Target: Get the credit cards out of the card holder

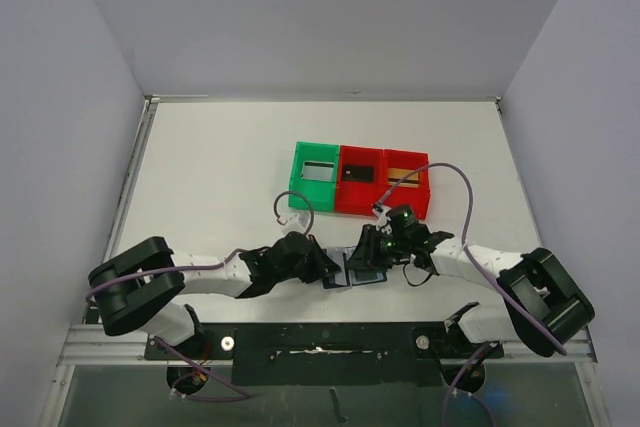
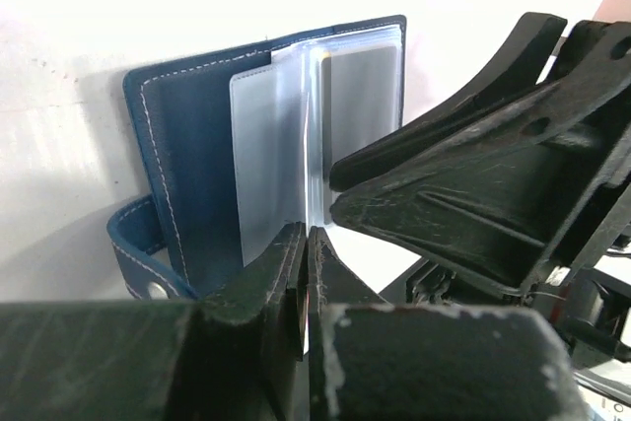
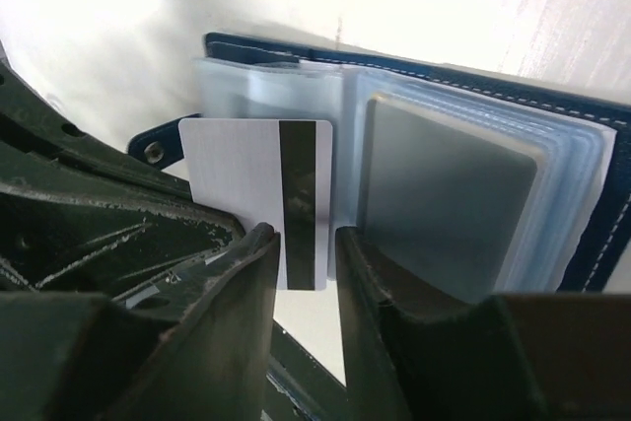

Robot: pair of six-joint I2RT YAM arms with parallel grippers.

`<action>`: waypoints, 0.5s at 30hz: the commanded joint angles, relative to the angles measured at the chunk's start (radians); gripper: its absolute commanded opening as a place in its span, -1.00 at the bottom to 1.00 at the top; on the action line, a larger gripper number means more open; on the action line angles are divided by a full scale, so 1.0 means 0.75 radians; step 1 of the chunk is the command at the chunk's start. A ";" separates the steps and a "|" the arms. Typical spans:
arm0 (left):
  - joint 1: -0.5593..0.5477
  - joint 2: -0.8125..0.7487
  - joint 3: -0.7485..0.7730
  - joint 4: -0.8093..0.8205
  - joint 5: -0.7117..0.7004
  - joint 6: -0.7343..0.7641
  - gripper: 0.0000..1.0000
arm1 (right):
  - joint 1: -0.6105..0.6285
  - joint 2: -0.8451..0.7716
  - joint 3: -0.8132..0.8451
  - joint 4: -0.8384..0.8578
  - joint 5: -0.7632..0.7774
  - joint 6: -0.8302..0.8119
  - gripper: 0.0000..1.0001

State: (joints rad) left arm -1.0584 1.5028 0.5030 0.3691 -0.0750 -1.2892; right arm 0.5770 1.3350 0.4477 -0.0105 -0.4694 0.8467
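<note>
navy leather, the card holder (image 1: 362, 273) lies open on the white table (image 1: 220, 167) near its front edge, between the two grippers. the left gripper (image 2: 308, 239) has its fingers pressed together on a silver-grey card. the right gripper (image 3: 306, 239) has its jaws apart; through the gap shows the silver-grey card (image 3: 237, 184) with a dark stripe, partly out of the pockets. a second grey card (image 3: 444, 204) sits inside a pocket. farther back stand a green tray (image 1: 300, 183) and two red trays (image 1: 360, 205), one with a black card (image 1: 357, 174), the right one with a gold-orange card (image 1: 403, 174).
</note>
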 commanded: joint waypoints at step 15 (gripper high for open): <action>0.018 -0.387 -0.079 0.046 -0.122 0.201 -1.00 | -0.044 -0.410 0.175 -0.196 0.416 -0.197 0.36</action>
State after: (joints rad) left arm -1.0538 1.3014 0.4656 0.3531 -0.1135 -1.1995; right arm 0.5549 1.1088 0.5671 -0.1780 -0.2707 0.7544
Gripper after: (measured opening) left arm 0.013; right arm 0.661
